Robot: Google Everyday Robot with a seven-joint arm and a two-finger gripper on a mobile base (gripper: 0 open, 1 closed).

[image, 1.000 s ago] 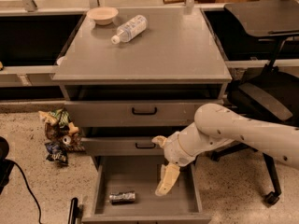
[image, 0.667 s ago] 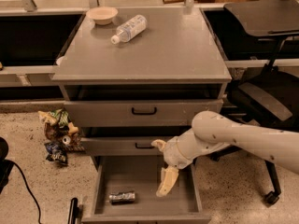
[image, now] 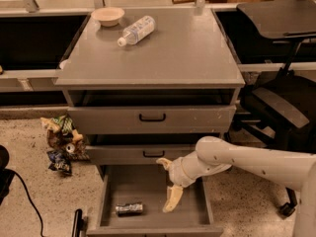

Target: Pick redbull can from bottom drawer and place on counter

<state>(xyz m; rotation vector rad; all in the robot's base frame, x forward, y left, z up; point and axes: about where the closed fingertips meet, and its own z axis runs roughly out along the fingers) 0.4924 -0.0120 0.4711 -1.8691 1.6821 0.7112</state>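
The redbull can [image: 129,209] lies on its side on the floor of the open bottom drawer [image: 148,186], near its front left. My gripper [image: 168,182] hangs over the drawer's middle right, to the right of the can and not touching it. It is open and empty: one cream finger [image: 173,200] points down into the drawer and the other points back toward the middle drawer. The grey counter [image: 163,53] is the cabinet's top.
A clear plastic bottle [image: 136,30] lies on the counter's back left beside a shallow bowl [image: 108,16]. The two upper drawers with black handles stand slightly ajar. A black office chair [image: 279,100] stands to the right. Snack bags [image: 61,143] lie on the floor to the left.
My arm has shifted a little to the left and lowered the gripper well down into the bottom drawer. The can has not moved.
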